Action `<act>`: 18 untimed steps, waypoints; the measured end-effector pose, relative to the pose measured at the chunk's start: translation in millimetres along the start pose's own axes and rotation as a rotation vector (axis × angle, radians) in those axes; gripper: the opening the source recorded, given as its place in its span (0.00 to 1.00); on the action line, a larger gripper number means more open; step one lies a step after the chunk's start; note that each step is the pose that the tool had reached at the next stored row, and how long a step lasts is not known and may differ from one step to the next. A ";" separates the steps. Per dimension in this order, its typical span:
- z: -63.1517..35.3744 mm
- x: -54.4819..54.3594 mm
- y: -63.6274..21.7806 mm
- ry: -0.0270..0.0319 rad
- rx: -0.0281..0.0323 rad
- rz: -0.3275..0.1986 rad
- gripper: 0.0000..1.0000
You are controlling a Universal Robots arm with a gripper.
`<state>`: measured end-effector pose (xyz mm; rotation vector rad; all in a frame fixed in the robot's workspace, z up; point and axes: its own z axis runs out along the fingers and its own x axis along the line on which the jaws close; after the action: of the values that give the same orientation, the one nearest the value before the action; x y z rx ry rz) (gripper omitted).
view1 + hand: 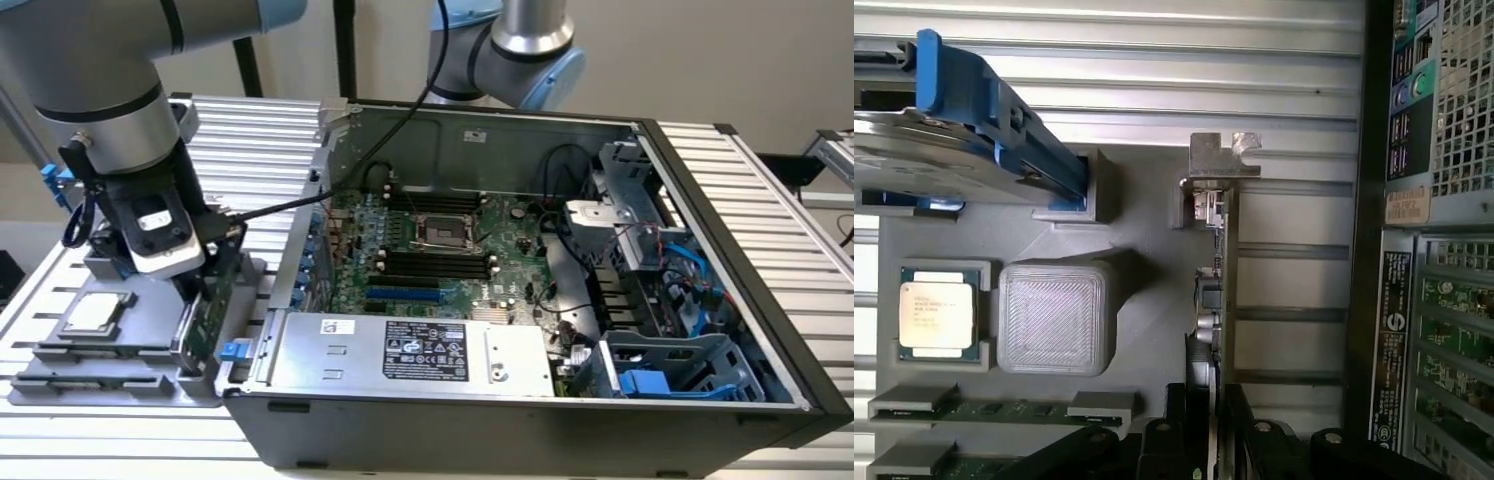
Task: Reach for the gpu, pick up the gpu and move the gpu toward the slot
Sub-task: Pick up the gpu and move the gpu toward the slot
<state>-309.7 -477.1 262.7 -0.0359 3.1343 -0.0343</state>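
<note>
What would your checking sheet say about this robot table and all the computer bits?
Surface: ribbed metal table, grey holder tray on it.
Job's things: gpu stands on edge in the tray; blue slot on the motherboard empty.
Clutter: square chip, hard drive with blue rails, memory sticks in the tray.
Grippers: tool low over the gpu's edge.
Cables: black cable beside the arm; blue cables inside the computer case.
Surroundings: case open; second arm behind.

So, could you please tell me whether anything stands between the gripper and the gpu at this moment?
Nothing visible does. The gripper is right at the gpu, which stands on edge in the grey holder beside the computer case; the wrist view shows no object between them.
</note>
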 end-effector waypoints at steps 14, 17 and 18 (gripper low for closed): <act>-58.5 -18.2 -1.8 0.0274 -0.0005 -0.001 0.26; -72.0 -27.0 -2.3 0.0291 -0.0006 -0.001 0.26; -76.6 -30.3 -2.5 0.0294 -0.0007 -0.001 0.26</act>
<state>-279.9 -477.2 339.6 -0.0368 3.1638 -0.0340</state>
